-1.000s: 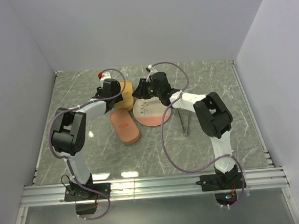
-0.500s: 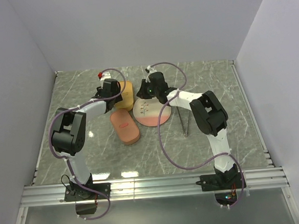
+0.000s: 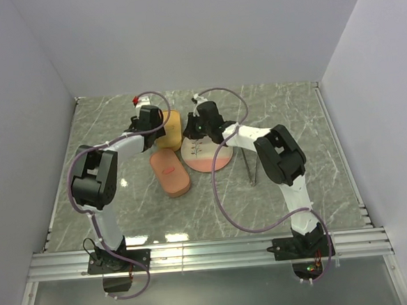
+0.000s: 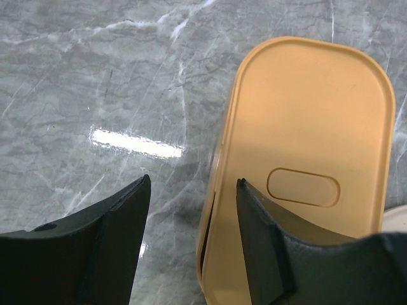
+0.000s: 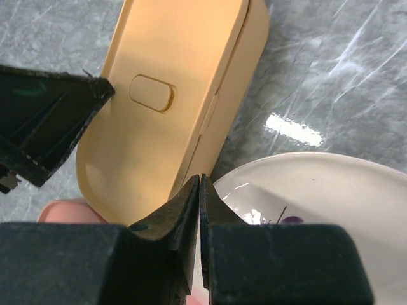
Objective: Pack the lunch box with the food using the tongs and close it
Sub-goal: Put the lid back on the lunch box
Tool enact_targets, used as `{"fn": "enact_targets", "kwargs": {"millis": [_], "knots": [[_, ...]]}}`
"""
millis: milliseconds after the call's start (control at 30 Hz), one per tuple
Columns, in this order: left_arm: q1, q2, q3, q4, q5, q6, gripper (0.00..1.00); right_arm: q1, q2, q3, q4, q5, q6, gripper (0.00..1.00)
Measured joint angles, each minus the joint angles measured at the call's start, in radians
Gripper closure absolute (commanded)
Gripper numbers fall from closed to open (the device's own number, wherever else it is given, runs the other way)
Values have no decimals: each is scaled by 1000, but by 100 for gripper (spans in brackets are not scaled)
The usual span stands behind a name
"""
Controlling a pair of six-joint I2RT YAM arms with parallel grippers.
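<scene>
Lunch box point(image 3: 171, 128), yellow and oblong, lies in the upper middle of the overhead view on the marble table point(image 3: 292, 118). The left gripper point(image 3: 157, 123) sits at its left side and the right gripper point(image 3: 196, 128) at its right. Just below and right of the box is the round plate point(image 3: 214, 160). A salmon-pink oval piece point(image 3: 170, 173) lies below the box, at the plate's left. The tongs point(image 3: 250, 164) lie on the marble right of the plate, away from both grippers.

From the left wrist, the lunch box point(image 4: 311, 146) fills the right half of the frame with its lid on. The left gripper point(image 4: 193, 180) stands wide, one finger over the marble and the other over the lid, with the box's long edge between them. I cannot tell whether either finger touches.

From the right wrist, the right gripper point(image 5: 200, 185) is pressed shut with nothing between its fingers, its tip over the gap between the lunch box point(image 5: 165, 108) and the plate point(image 5: 343, 210) rim. A dark finger of the left gripper point(image 5: 44, 121) reaches over the lid from the left edge.
</scene>
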Motion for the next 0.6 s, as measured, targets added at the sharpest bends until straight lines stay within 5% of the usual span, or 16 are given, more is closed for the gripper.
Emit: {"fn": "enact_targets", "kwargs": {"millis": [600], "knots": [[16,13,15,1,7,1,39,48,0,-4,-45,12,-37,90]]}}
